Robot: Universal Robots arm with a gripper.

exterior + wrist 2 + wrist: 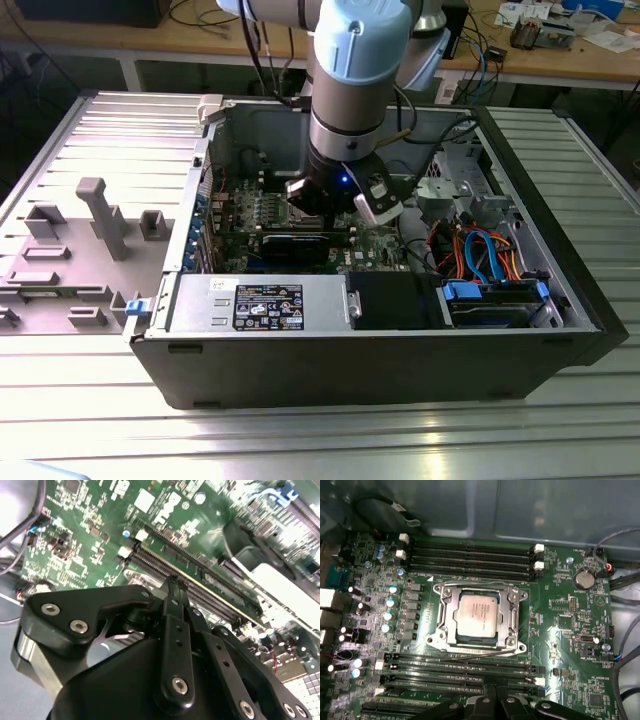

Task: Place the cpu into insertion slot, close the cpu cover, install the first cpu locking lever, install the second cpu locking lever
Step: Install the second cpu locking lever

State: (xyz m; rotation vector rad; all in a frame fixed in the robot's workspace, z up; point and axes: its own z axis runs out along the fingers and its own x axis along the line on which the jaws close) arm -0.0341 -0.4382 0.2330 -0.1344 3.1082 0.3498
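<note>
My gripper [172, 587] sits with its fingers [492, 700] drawn together tip to tip and nothing between them, as far as I can judge in both wrist views, poised just above the long dark memory slots [460, 672] that run beside the socket. From the exterior view the gripper [330, 200] is deep inside the open computer case [560, 290], over the green circuit board [580, 625]. Moving outward from the fingertips, the first wrist view gives me the clearest read on progress: the cpu [477, 612] already lies flat in the insertion slot [451, 639], its dull silver top showing through the cut-out, so I take step one as done. The cpu cover [510, 615] looks folded down around the chip, framing it on all sides, so I judge that step done too. One thin locking lever [485, 652] lies along the socket's edge nearest the fingers (whether it is latched under its hook I cannot tell). The second lever I cannot make out with any confidence, so I count the lever work as at best unconfirmed.
</note>
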